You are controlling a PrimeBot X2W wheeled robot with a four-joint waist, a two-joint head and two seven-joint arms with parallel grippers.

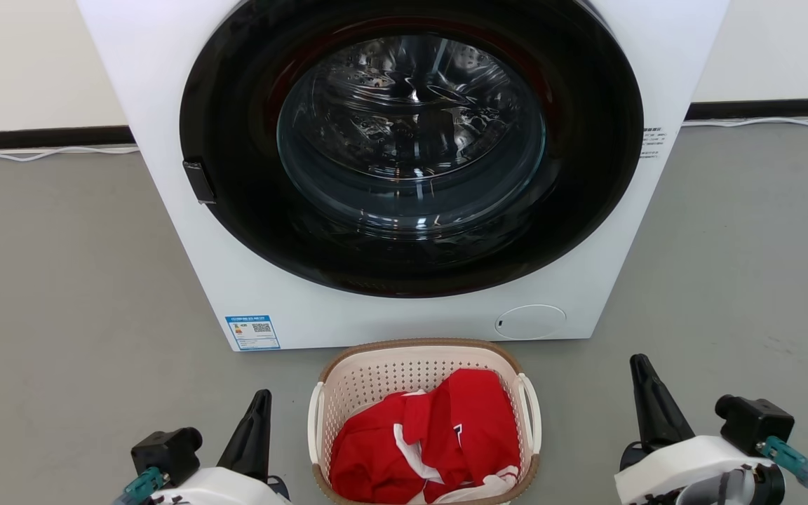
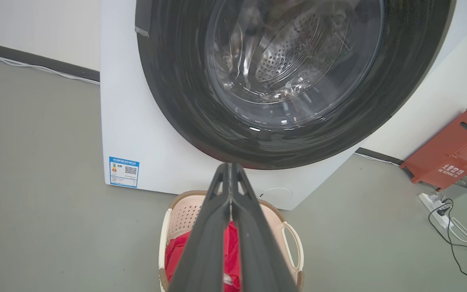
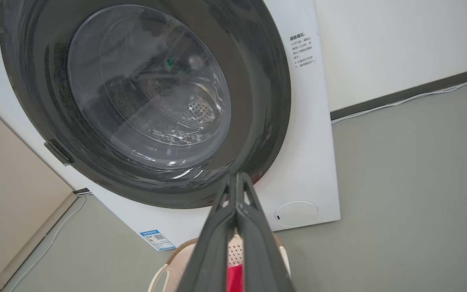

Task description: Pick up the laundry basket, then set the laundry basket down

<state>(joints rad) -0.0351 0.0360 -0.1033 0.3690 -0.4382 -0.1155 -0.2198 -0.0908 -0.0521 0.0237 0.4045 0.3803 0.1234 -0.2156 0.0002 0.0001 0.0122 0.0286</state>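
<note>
My left tool [image 1: 259, 412] and right tool [image 1: 646, 384], fingers pressed together and empty, flank the oval cream perforated plastic laundry basket [image 1: 376, 382]. It stands on the grey floor [image 1: 60, 280] just before the white front-loading washer [image 1: 376, 322], with red cloth [image 1: 439, 428] inside. The left wrist view adds a red box [image 2: 448, 158] at far right.

Laundry basket [image 1: 376, 382] sits between left hand [image 1: 260, 401] and right hand [image 1: 640, 366].
</note>
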